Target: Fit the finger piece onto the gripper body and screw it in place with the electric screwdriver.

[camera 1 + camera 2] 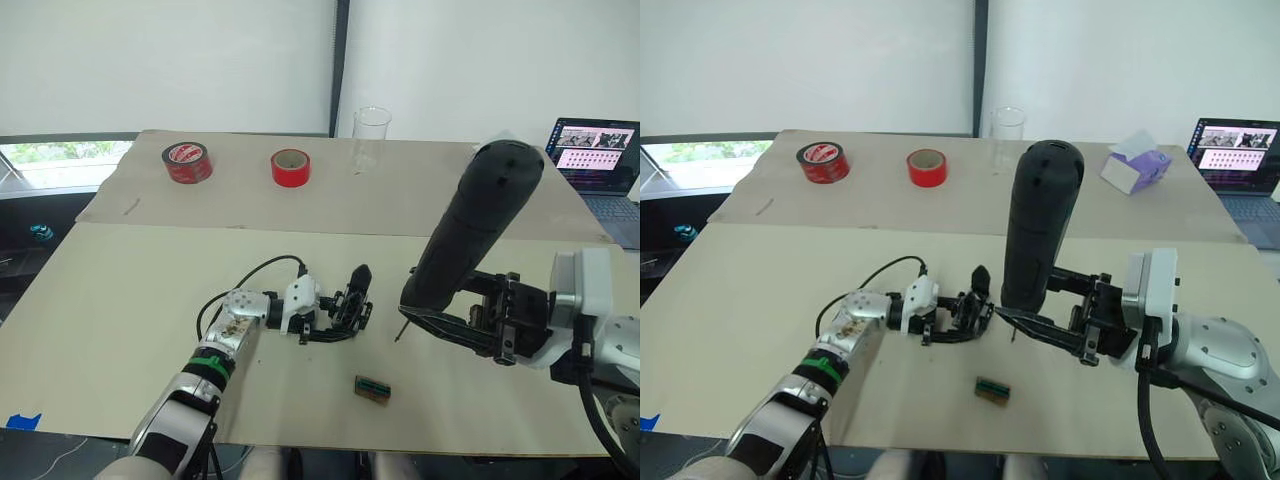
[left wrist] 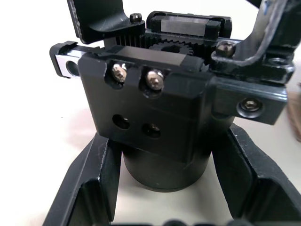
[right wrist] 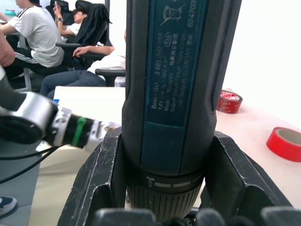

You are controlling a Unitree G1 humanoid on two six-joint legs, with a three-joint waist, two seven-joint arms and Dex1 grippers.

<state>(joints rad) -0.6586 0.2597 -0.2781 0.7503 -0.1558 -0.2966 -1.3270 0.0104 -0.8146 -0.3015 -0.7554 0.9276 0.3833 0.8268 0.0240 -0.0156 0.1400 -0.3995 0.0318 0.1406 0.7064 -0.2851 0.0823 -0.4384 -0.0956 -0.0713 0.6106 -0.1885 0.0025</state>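
Observation:
My left gripper is shut on the gripper body, holding it low over the table's middle. In the left wrist view the gripper body shows two screws and two empty holes on its face. A pointed black finger rises from it. The left wrist view shows black fingers at both upper corners, and I cannot tell which is the finger piece. My right gripper is shut on the electric screwdriver, which leans up and to the right. Its thin bit hangs just right of the gripper body, apart from it.
A flat green-brown piece lies near the front edge. At the back stand two red tape rolls and a clear cup. A tissue box and a laptop are at the far right. Seated people show in the right wrist view.

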